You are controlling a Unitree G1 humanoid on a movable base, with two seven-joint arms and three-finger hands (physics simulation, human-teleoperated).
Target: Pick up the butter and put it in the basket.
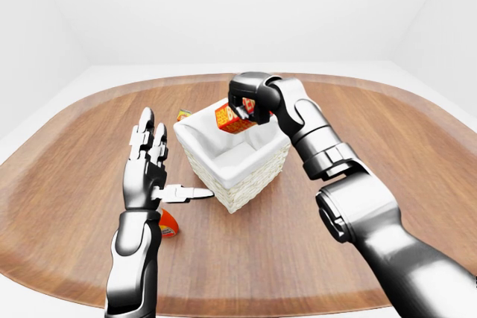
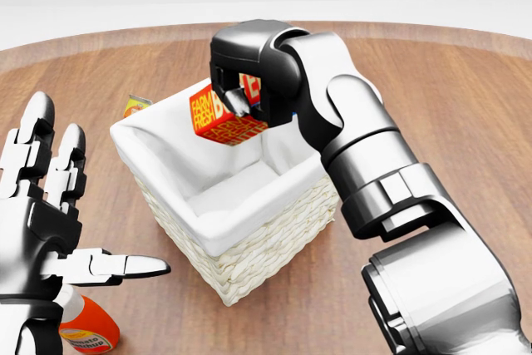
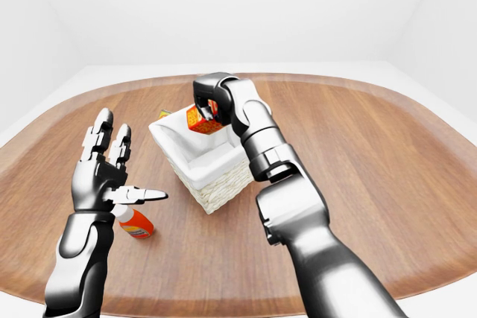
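Gripped in the robot's right hand (image 2: 241, 93), whose three dark fingers are clamped round it, the red and orange cardboard butter box (image 2: 218, 115) hangs tilted in the air over the white-lined woven wicker basket (image 2: 249, 243), above the part of the opening nearest the basket's top rim in the head view and clear of the cloth lining. Whether the box sits fully inside the rim's outline or partly over the top edge is hard to tell from these angles. By my reading the carry is nearly done and the placing step is in hand: the next move calls for lowering the box a little toward the middle of the basket and then parting the fingers so it drops onto the white lining rather than catching on the rim. To the left of the basket, the left hand (image 2: 50, 214) stands raised with its fingers spread apart and thumb pointing toward the basket, holding nothing. Below that hand and left of the basket an orange and white bottle (image 2: 87, 326) lies on the brown wooden table (image 2: 440, 97). A small yellow packet (image 2: 135, 106) lies just beyond the basket's upper left corner.
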